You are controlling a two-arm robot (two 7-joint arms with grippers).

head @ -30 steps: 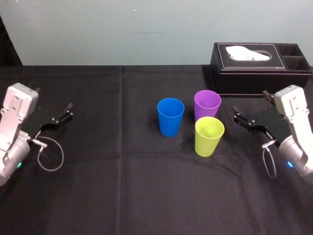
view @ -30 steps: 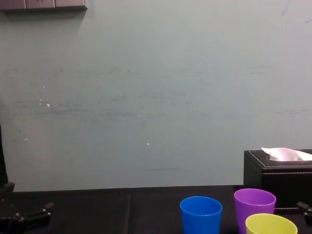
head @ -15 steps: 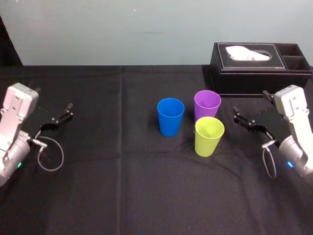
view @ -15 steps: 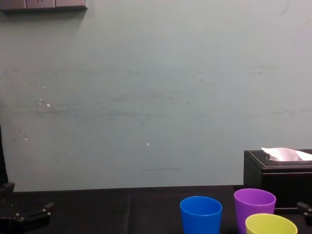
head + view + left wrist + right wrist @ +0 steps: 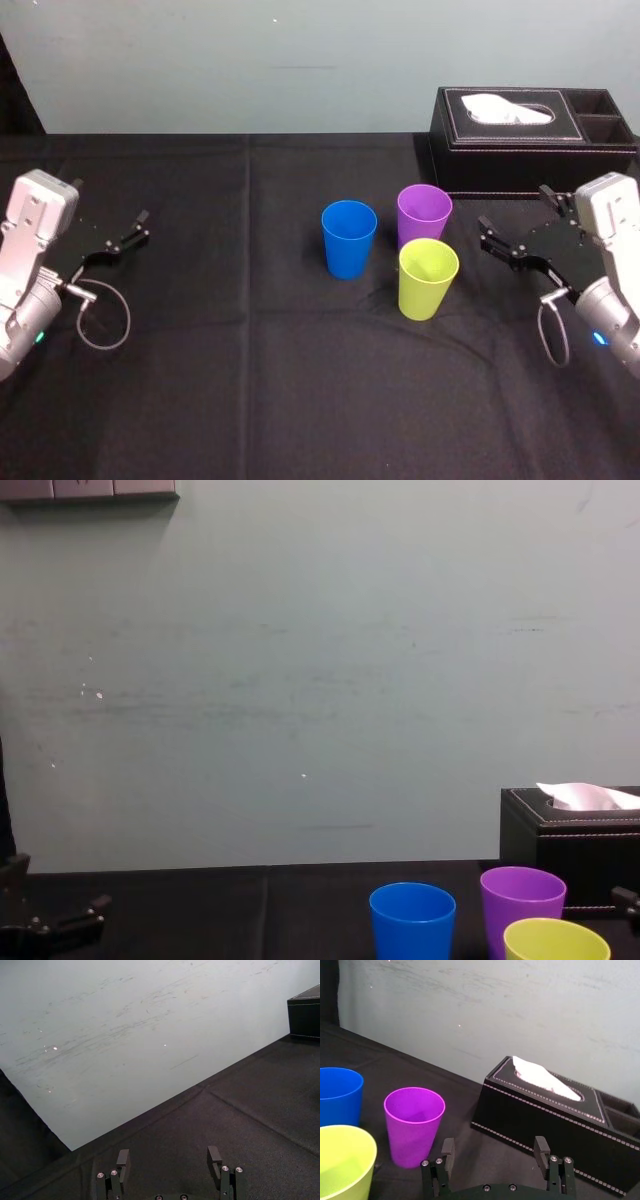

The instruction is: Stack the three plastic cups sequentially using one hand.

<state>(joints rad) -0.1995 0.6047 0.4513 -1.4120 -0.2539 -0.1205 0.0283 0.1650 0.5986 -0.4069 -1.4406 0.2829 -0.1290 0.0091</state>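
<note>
Worktop under a black cloth [image 5: 250, 400]. 3 plastic cups on it, all upright with mouths up, none nested, all empty. 1 blue cup [image 5: 349, 238] stands about mid-worktop and is the leftmost of the group. 1 purple cup [image 5: 424, 213] is just beside it on the right, a little nearer the far edge. 1 yellow-green cup [image 5: 428, 278] is just in front of the purple one, nearer the front edge; cannot tell if those two touch. The blue cup stands apart from both. 1 black tissue box [image 5: 530, 140] sits at the far right corner behind the cups, with 1 white tissue [image 5: 508, 108] sticking out of the top slot and 2 open side compartments at its right end. There are 2 grippers. The right gripper [image 5: 493, 1152] is low near the right edge, between the cups and that edge and in front of the tissue box, with jaws spread wide, nothing between them, touching no cup. The left gripper [image 5: 168, 1157] is low near the left edge, well apart from the cups, with jaws also spread wide and holding nothing. 1 grey cable loop [image 5: 103, 318] hangs by the left wrist and 1 more [image 5: 551, 335] by the right wrist.
</note>
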